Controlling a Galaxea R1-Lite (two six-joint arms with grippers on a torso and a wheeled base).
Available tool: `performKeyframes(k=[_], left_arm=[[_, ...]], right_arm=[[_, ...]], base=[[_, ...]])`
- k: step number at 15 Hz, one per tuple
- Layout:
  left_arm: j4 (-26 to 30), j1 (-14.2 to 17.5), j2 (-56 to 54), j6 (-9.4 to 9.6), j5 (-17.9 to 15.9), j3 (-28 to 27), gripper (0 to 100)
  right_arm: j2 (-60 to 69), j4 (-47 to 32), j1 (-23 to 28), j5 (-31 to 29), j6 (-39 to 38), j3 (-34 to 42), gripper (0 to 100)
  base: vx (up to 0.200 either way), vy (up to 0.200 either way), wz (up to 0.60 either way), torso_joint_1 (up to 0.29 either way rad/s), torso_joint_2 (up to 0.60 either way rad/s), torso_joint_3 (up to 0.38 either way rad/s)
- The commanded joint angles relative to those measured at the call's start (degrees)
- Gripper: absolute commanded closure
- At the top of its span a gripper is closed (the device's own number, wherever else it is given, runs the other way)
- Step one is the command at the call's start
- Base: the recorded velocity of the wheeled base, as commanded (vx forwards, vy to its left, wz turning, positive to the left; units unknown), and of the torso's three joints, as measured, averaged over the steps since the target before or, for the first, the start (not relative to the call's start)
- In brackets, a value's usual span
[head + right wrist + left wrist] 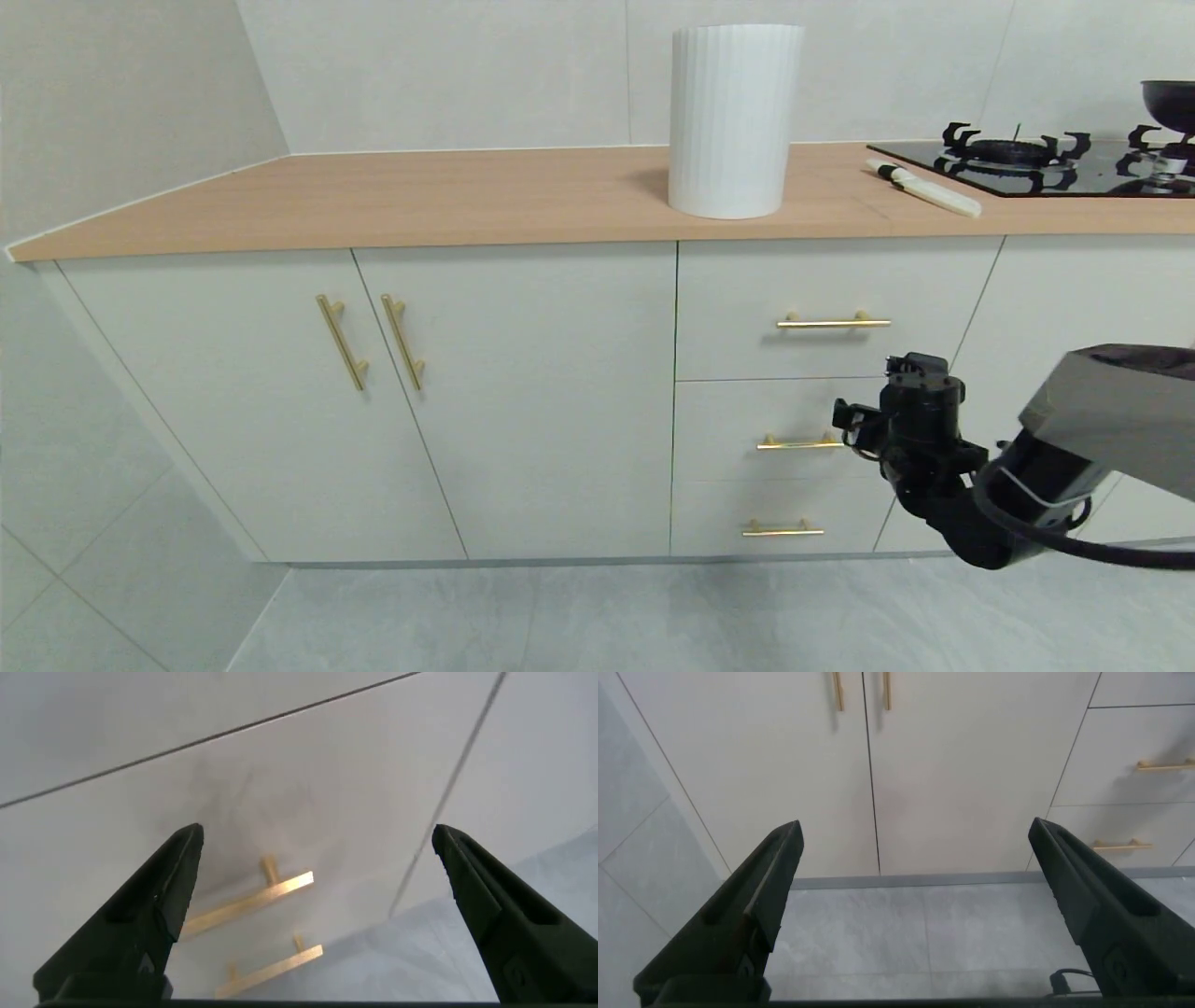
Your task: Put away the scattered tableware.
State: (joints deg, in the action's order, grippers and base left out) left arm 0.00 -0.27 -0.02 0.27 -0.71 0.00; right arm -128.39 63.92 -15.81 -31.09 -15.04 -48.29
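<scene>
A white knife (924, 187) lies on the wooden countertop (420, 196) beside the hob. A tall white ribbed container (735, 121) stands upright near the counter's middle. My right gripper (846, 425) is low in front of the drawer stack, close to the middle drawer's gold handle (803, 444). In the right wrist view the right gripper (318, 840) is open and empty, facing two gold drawer handles (248, 905). My left gripper (915, 835) is open and empty too, above the floor before the cabinet doors (878, 775).
A black gas hob (1036, 163) with a dark pot (1172, 98) fills the counter's right end. Below are two doors with vertical gold handles (373, 341) and three drawers, the top handle (834, 323) and bottom handle (782, 531) among them. Grey tiled floor (560, 616) lies in front.
</scene>
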Motion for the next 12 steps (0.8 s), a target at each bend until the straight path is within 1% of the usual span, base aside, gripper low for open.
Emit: performKeyframes(k=[1, 3, 7, 8, 9, 10, 11, 12], left_arm=[[0.0, 0.0, 0.0, 0.00, 0.0, 0.0, 0], [0.1, 0.0, 0.0, 0.00, 0.0, 0.0, 0], [0.0, 0.0, 0.0, 0.00, 0.0, 0.0, 0], [0.0, 0.0, 0.0, 0.00, 0.0, 0.0, 0], [0.0, 0.0, 0.0, 0.00, 0.0, 0.0, 0], [0.0, 0.0, 0.0, 0.00, 0.0, 0.0, 0], [0.0, 0.0, 0.0, 0.00, 0.0, 0.0, 0], [0.0, 0.0, 0.0, 0.00, 0.0, 0.0, 0]], right_arm=[[23.6, -3.4, -2.3, 2.1, 2.4, 18.0, 0], [34.3, -3.4, -2.7, 1.2, 4.1, 26.8, 0], [54.8, -3.6, -2.4, 0.9, 7.0, 40.7, 0], [59.2, -3.6, -2.0, 0.2, 8.5, 43.3, 0], [68.3, -4.0, -1.4, -1.1, 13.1, 47.3, 0], [76.0, -7.3, -1.2, -2.1, 16.2, 48.3, 0], [84.1, -14.1, -1.1, -3.5, 17.5, 47.9, 0], [92.4, -22.8, 2.6, -3.5, 19.4, 47.5, 0]], base=[[0.000, 0.000, 0.00, 0.000, 0.00, 0.000], [0.000, 0.000, 0.00, 0.000, 0.00, 0.000], [0.000, 0.000, 0.00, 0.000, 0.00, 0.000], [0.000, 0.000, 0.00, 0.000, 0.00, 0.000], [0.000, 0.000, 0.00, 0.000, 0.00, 0.000], [0.000, 0.000, 0.00, 0.000, 0.00, 0.000], [0.000, 0.000, 0.00, 0.000, 0.00, 0.000], [0.000, 0.000, 0.00, 0.000, 0.00, 0.000]])
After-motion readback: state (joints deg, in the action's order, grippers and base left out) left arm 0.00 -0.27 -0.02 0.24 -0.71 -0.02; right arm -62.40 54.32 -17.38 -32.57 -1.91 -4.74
